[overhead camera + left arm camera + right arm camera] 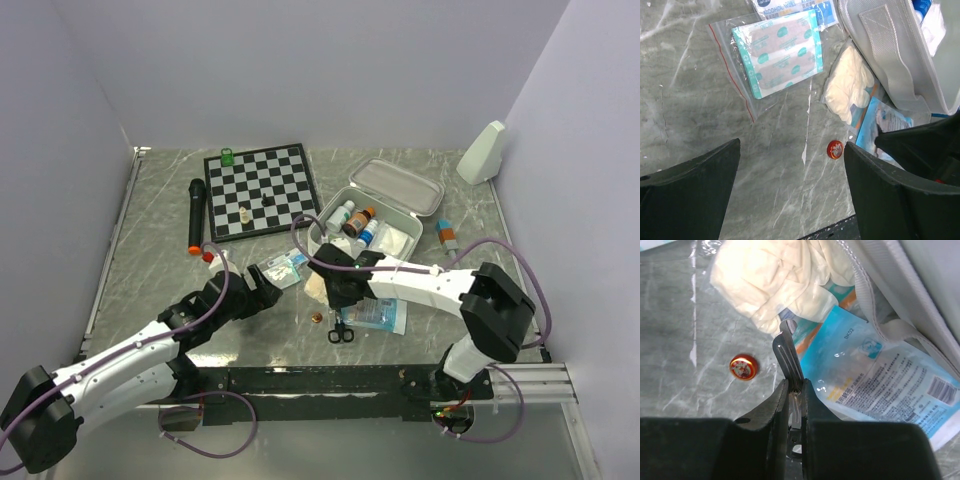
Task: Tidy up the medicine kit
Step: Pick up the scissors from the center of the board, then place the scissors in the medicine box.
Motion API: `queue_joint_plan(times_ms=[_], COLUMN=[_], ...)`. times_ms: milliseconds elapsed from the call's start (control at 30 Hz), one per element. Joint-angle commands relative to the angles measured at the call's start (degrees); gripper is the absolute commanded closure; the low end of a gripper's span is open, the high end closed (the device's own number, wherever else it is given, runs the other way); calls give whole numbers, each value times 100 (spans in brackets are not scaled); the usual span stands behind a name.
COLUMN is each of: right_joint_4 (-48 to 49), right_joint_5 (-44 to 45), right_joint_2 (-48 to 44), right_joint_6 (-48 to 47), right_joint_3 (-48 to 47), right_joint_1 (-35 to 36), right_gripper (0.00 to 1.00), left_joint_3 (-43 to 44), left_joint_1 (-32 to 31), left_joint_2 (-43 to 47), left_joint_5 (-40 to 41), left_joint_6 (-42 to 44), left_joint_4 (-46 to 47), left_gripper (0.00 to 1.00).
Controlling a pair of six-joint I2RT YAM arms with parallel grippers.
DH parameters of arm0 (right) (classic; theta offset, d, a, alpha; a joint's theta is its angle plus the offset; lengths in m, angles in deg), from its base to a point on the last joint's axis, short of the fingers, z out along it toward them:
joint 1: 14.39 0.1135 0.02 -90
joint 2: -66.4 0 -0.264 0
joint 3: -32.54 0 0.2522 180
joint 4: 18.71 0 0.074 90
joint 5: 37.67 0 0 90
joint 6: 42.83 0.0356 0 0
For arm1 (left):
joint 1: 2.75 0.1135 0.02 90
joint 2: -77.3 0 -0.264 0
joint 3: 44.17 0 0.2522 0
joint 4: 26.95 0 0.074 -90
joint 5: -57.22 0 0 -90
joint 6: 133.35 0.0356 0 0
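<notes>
Right, from above: the medicine kit [372, 222] sits open on the marble table [160, 230], right of centre. Its lid [397, 186] is flipped back toward the far wall, and small bottles [357, 222] stand inside. The chessboard [262, 189] lies off to its left, close beside it. Both arms reach in low, with the left gripper [268, 292] and the right gripper [333, 285] just in front of the kit. A little red tin [316, 317] lies on the table close by.

Over to the left wrist: its fingers [690, 190] are spread wide with nothing between them, only bare tabletop. Ahead lies a zip bag of plasters [777, 52]. A bag of white gloves [847, 85] rests right beside the kit's pale wall, and the red tin sits near the right-hand finger. A blue printed packet [885, 122] is partly hidden by the other arm's dark gripper.

Now the right wrist: this one is clamped tight on scissors, gripped low down. Their tip points up at the edge of the glove bag; whether it touches is hard to tell. The red tin lies left of the scissors, apart from them. The blue packet lies to the right, its far end tucked under the kit's strap and wall.
</notes>
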Motion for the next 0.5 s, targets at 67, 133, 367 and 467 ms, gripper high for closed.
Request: queue_joint_plan(times_ms=[67,133,367,467], right_joint_4=[-419,-603,-1096,-1228], right_joint_5=[217,349,719,771], right_joint_2=[-574,-689,-936,-752], right_joint_6=[-55,-169,-1144,-1680], right_joint_3=[-398,-591,-1628,-2330], right_joint_1=[-42,-94,-700,-1174], right_gripper=[100,100,100,100], left_joint_3=[95,113,122,139], left_joint_1=[5,5,5,5], left_joint_2=[-85,-76,-50,-41], left_joint_5=[-59,-59,-94,-102], left_joint_6=[99,99,143,205], left_joint_4=[204,204,248,275], left_gripper=[11,11,11,11])
